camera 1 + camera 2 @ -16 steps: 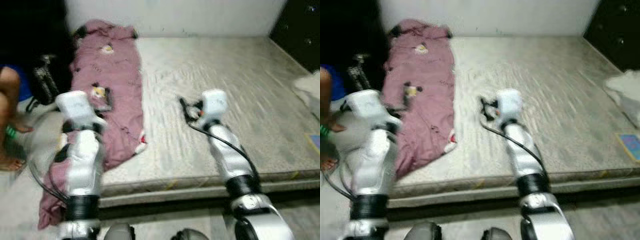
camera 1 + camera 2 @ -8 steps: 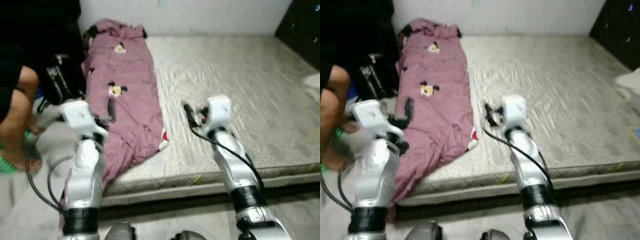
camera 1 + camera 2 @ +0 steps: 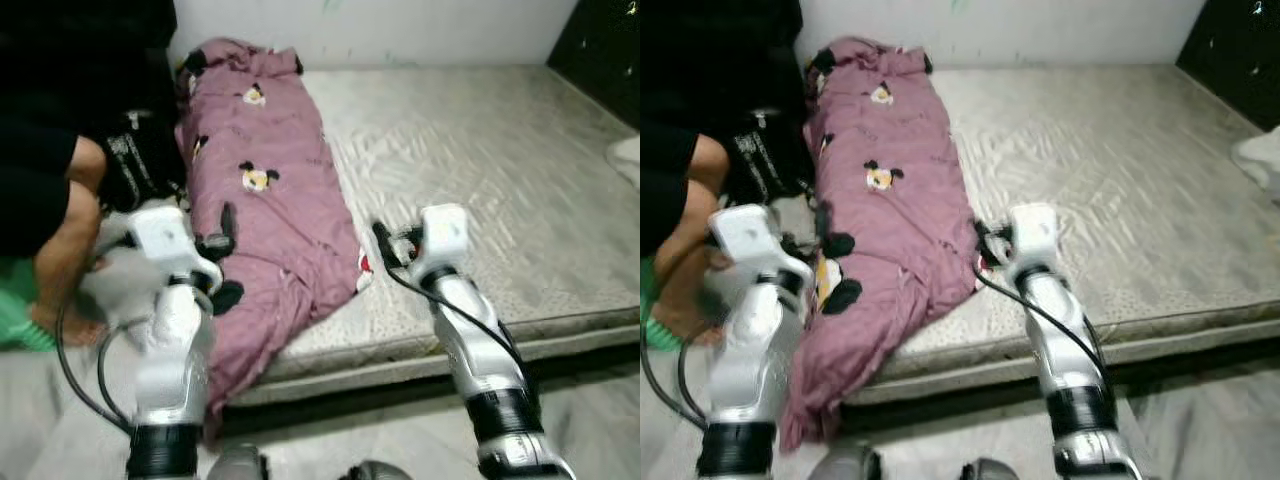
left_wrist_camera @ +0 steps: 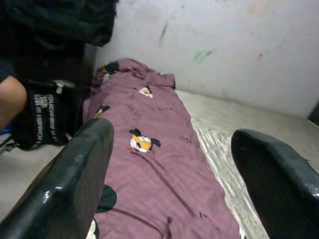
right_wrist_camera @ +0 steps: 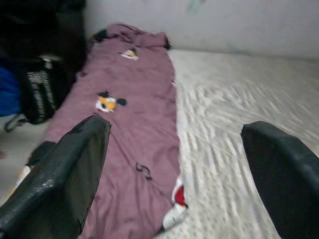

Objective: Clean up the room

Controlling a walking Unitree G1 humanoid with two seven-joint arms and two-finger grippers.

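Observation:
A purple blanket [image 3: 270, 210] with cartoon mouse prints lies lengthwise on the left side of a bare grey mattress [image 3: 480, 170]; its near end droops over the front left corner toward the floor. My left gripper [image 3: 222, 232] hovers open over the blanket's left edge, and the left wrist view looks along the blanket [image 4: 159, 169] between wide-apart fingers [image 4: 79, 169]. My right gripper [image 3: 383, 240] is open just right of the blanket's lower right edge, above the mattress. In the right wrist view the blanket [image 5: 134, 114] runs ahead between the fingers [image 5: 75, 164]. Neither gripper holds anything.
A person sits at the left, a bare leg [image 3: 70, 230] close to my left arm. A black bag [image 3: 140, 165] stands beside the mattress. White cloth [image 3: 625, 155] lies at the mattress's right edge, below a dark cabinet [image 3: 610, 50]. The wall runs behind.
The camera has swung left, so the blanket now sits between my arms and more of the person shows. Both grippers are closer to the blanket's near end.

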